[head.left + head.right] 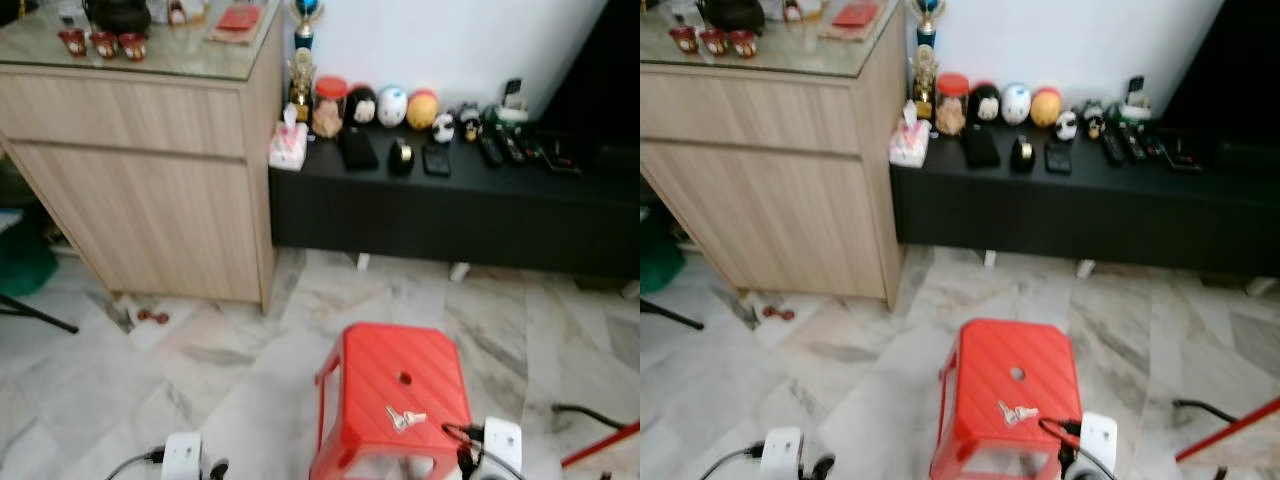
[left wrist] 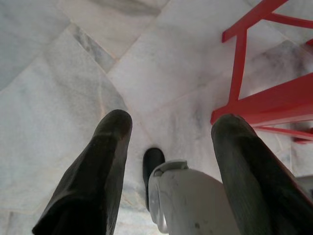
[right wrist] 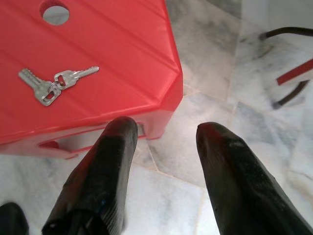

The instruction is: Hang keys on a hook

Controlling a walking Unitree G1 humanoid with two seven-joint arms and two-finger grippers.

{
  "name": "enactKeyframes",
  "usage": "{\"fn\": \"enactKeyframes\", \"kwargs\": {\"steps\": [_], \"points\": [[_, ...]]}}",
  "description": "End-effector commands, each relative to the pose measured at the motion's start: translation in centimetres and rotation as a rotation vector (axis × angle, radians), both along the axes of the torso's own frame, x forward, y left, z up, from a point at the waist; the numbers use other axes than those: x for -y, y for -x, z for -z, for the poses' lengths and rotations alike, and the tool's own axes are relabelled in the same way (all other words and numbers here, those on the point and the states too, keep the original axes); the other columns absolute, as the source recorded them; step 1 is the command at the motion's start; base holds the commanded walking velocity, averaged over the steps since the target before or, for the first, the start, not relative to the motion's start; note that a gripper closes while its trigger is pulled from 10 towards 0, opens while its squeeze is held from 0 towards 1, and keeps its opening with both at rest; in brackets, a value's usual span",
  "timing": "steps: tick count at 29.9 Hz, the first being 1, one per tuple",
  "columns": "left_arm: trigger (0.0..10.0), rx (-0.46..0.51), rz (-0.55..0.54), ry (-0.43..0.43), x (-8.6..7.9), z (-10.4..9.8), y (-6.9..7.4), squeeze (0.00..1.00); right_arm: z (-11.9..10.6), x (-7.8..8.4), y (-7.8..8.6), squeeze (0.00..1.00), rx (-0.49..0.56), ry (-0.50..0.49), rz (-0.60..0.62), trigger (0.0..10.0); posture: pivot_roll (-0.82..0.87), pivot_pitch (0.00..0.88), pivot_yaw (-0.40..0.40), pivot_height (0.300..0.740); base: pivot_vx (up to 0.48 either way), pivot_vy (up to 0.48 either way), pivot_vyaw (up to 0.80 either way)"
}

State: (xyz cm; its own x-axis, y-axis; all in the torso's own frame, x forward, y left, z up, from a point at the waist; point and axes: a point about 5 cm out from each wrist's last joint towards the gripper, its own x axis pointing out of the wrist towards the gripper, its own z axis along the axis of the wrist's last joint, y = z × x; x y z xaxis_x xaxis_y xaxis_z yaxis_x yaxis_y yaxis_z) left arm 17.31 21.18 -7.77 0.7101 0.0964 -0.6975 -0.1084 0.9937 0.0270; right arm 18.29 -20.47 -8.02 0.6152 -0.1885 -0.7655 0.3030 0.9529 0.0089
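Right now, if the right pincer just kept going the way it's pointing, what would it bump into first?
Probably the marble floor just beside the red stool. The right pincer is open and aims past the stool's corner, so it would miss the keys on top. Depth is uncertain.

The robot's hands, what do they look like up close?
Each gripper, left and right, has two long, rounded black fingers with a dull, slightly scuffed surface. The head views show white box-like wrist housings with thin black cables plugged in.
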Motion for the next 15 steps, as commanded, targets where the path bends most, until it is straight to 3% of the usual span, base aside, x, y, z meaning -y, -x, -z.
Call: {"fn": "enactKeyframes", "kwargs": {"steps": [1, 8, 13, 14, 15], "points": [[10.0, -0.036, -0.001, 0.009, 0.4, 0.5, 0.9, 0.00, 0.0, 0.4, 0.2, 0.00, -0.008, 0.006, 0.005, 10.0, 0.17, 0.092, -0.044, 0.740, 0.000, 0.000, 0.00], [10.0, -0.041, -0.005, 0.007, 0.4, 0.6, 1.0, 0.00, -0.2, -0.1, -0.4, 0.00, 0.014, 0.005, -0.038, 10.0, 0.18, 0.089, -0.046, 0.740, 0.000, 0.000, 0.00], [10.0, -0.045, 0.012, 0.011, 0.5, 0.7, 1.1, 0.00, -1.5, -0.9, -2.6, 0.00, 0.129, 0.005, -0.105, 10.0, 0.18, 0.083, -0.046, 0.740, 0.000, 0.000, 0.00], [10.0, -0.045, 0.011, 0.012, 0.6, 0.7, 1.1, 0.00, -2.3, -1.1, -3.8, 0.00, 0.198, 0.009, -0.124, 10.0, 0.17, 0.073, -0.043, 0.740, 0.000, 0.000, 0.00], [10.0, -0.045, 0.011, 0.012, 0.6, 0.7, 1.1, 0.00, -2.3, -1.1, -3.8, 0.00, 0.198, 0.009, -0.124, 10.0, 0.17, 0.073, -0.043, 0.740, 0.000, 0.000, 0.00]]}}
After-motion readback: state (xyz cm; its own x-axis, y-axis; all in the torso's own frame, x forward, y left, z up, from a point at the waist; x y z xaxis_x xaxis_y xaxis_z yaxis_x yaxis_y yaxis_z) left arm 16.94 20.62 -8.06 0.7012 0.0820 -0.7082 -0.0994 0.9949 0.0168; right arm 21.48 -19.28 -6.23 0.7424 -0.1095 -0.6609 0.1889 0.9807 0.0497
